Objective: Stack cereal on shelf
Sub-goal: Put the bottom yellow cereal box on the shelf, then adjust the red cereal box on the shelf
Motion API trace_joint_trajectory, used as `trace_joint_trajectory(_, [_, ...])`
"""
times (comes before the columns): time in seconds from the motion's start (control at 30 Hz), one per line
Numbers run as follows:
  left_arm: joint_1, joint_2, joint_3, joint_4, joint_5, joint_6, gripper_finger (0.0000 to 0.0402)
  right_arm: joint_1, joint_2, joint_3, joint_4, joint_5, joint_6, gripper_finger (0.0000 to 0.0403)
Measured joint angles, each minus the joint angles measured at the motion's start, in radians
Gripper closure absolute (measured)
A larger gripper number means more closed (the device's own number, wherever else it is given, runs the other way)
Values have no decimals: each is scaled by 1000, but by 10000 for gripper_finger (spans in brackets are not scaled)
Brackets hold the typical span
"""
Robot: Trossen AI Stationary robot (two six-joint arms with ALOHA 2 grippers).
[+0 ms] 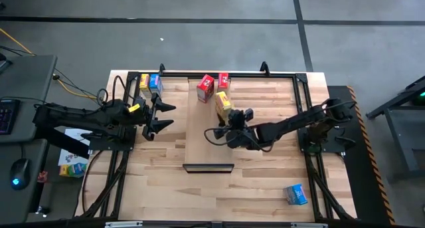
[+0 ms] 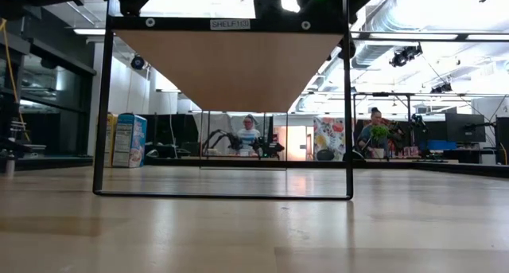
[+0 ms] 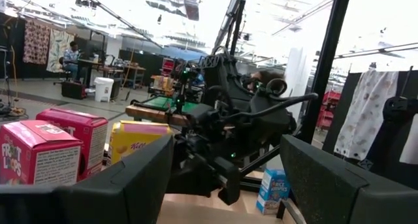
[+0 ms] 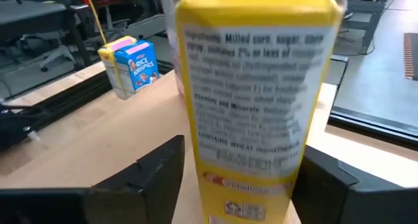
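- While standing upright on the shelf [image 1: 199, 131], long axis vertical, a yellow cereal box [image 4: 251, 87] sits between the right gripper's [image 1: 228, 121] spread fingers.
- Left gripper [image 1: 163, 117] waits open near the table's left edge.

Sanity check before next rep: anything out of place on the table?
One blue box lies askew near the table's front right corner, far from the shelf and the other boxes. The right gripper is at the yellow box on the shelf.

A keyboard [image 1: 6, 115] sits at the high view's left edge; below it a mouse [image 1: 20, 169]; yellow cable [image 1: 72, 87] crosses the grey floor upper left; in the low view's background, two seated people [image 2: 250, 133] appear centre and right.
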Motion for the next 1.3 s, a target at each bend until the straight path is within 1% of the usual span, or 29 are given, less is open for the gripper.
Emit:
trace_joint_trajectory(0.1, [0,0,0,0,0,0,131,8,-5,0,1,-23,-6,163])
trace_joint_trajectory(0.17, [0,0,0,0,0,0,131,12,-15,1,-9,-44,-41,163])
trace_joint_trajectory(0.33, [0,0,0,0,1,0,131,20,-40,2,-11,-47,-79,162])
trace_joint_trajectory(0.43, [0,0,0,-1,1,0,131,25,-55,2,-38,-67,-90,162])
trace_joint_trajectory(0.83, [0,0,0,0,-5,0,131,66,-161,2,-231,-88,-54,162])
trace_joint_trajectory(1.0, [0,0,0,0,-9,0,131,77,-194,2,-287,-133,-59,162])
trace_joint_trajectory(1.17, [0,1,0,-5,-65,1,131,93,-250,2,-314,-154,-83,162])
trace_joint_trajectory(1.3, [0,10,0,-17,-104,1,131,110,-316,2,-311,-138,-152,163])
